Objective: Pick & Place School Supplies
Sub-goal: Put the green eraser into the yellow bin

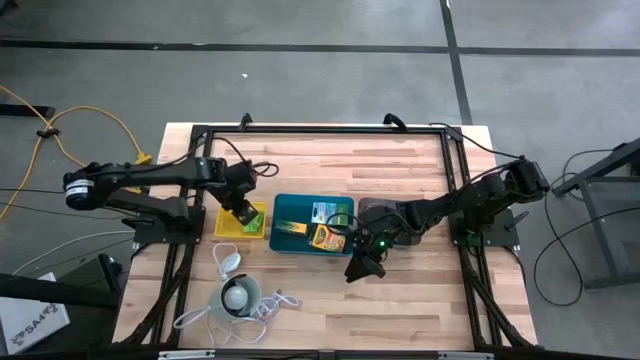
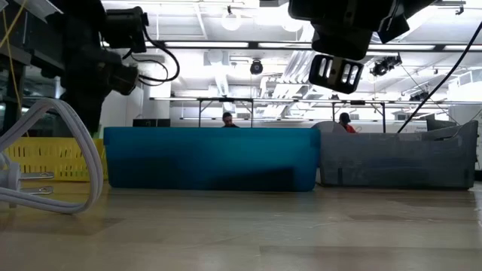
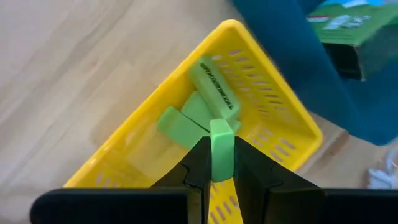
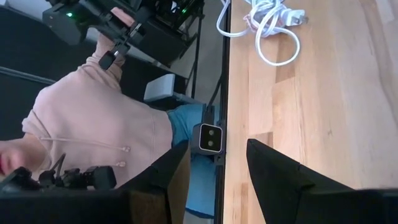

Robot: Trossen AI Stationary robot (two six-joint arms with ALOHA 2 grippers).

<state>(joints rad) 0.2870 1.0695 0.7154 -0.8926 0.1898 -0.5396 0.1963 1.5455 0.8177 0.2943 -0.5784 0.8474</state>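
Left gripper (image 3: 222, 163) hovers over the yellow tray (image 3: 273, 118), its two dark fingers (image 3: 198, 163) pinched on a small lime-green block (image 3: 222, 149) that stands on end between them, its long axis running in line with the fingers and its free end aimed down into the tray. Three more green blocks (image 3: 193, 115) lie on the tray floor just below it; the largest, printed with dark lettering, lies flat with its long axis slanting across the tray, and the other two lean against it and each other. In the high view the yellow tray (image 1: 252, 229) sits on the wooden surface (image 1: 330, 300) just beside the teal tray (image 1: 290, 215), which holds a yellow-and-green crayon box (image 1: 324, 237) and a green-and-white flat pack (image 1: 327, 211). Right gripper (image 4: 216, 163) hangs near the front of the surface beside the dark grey tray (image 1: 378, 208), fingers apart and holding nothing. A white round gadget (image 1: 238, 295) with its cord lies well apart, near the front edge.
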